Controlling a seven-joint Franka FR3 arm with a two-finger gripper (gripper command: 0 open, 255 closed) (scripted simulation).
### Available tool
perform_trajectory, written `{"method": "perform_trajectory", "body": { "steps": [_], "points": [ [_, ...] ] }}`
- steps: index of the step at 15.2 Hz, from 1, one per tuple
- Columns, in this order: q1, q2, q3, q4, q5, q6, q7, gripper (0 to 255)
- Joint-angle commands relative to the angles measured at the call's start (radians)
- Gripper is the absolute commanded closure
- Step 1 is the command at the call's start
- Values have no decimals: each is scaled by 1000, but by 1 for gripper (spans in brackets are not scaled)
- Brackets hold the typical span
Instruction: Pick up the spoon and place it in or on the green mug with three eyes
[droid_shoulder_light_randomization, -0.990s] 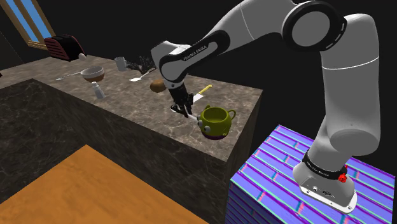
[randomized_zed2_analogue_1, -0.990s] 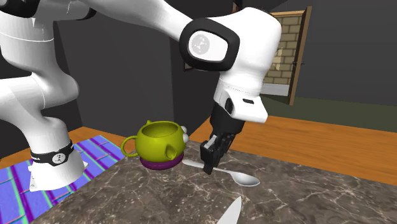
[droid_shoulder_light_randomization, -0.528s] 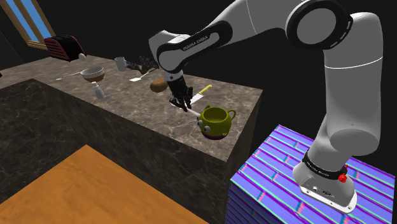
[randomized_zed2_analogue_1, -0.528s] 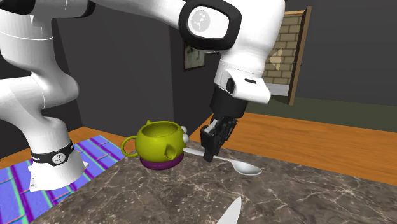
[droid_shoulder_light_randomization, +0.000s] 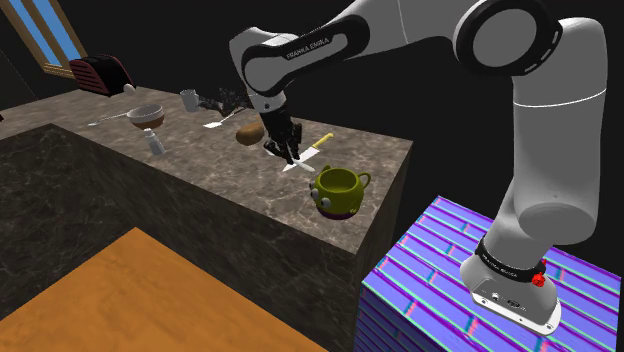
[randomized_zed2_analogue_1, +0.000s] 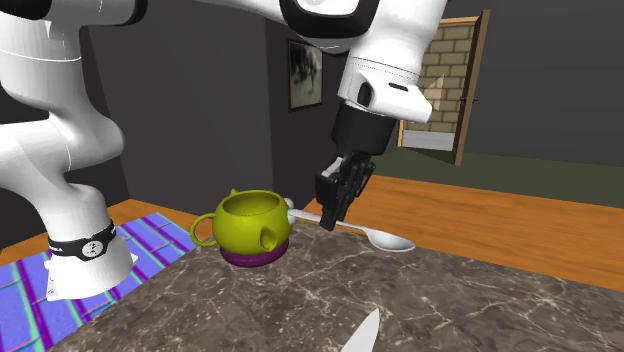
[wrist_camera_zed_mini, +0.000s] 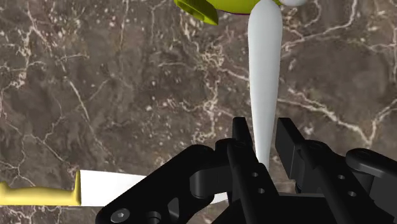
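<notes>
In the shoulder view the white arm reaches from the striped stand (droid_shoulder_light_randomization: 455, 290) over the dark marble counter (droid_shoulder_light_randomization: 200, 165). Its black gripper (droid_shoulder_light_randomization: 288, 152) points down near the counter's front edge, just up and left of the green mug (droid_shoulder_light_randomization: 340, 190). A white sliver of the spoon (droid_shoulder_light_randomization: 297, 167) shows at the fingertips. A knife (droid_shoulder_light_randomization: 320, 143) with a yellow handle lies just behind, a brown lump (droid_shoulder_light_randomization: 249, 132) sits beside the arm, and a bowl (droid_shoulder_light_randomization: 145, 115) and a toaster (droid_shoulder_light_randomization: 100, 72) stand well apart toward the far left. In the second exterior view the gripper (randomized_zed2_analogue_1: 333, 205) is closed on the spoon's handle. The spoon (randomized_zed2_analogue_1: 388, 240) lies roughly level, with its bowl out to the right and its handle end close to the mug (randomized_zed2_analogue_1: 247, 228), which stands on a purple base. The spoon is clear of the marble here. The knife's blade tip (randomized_zed2_analogue_1: 362, 335) enters at the lower edge. In the wrist view the two fingers of the gripper (wrist_camera_zed_mini: 264, 137) stand narrowly apart and pinch the spoon (wrist_camera_zed_mini: 264, 70) between them. The handle runs away from the gripper toward the mug's green rim (wrist_camera_zed_mini: 216, 6). The knife (wrist_camera_zed_mini: 127, 188) lies on the counter (wrist_camera_zed_mini: 95, 83) beside the gripper.
</notes>
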Motion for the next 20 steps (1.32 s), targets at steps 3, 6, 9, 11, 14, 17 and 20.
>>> {"method": "perform_trajectory", "body": {
  "steps": [3, 6, 9, 11, 14, 17, 20],
  "points": [
    [2, -8, 2, 44, 3, -52, -2, 255],
    [3, -11, 2, 80, 3, -91, -4, 255],
    [5, -12, 3, 119, 4, -131, -6, 255],
    [7, -11, 3, 147, 4, -158, -8, 255],
    [9, -8, 4, 186, 3, -194, -9, 255],
    [-8, -152, 9, -9, 32, -140, -11, 255],
    [-16, -285, 12, -173, 59, -105, -17, 255]
  ]
}}
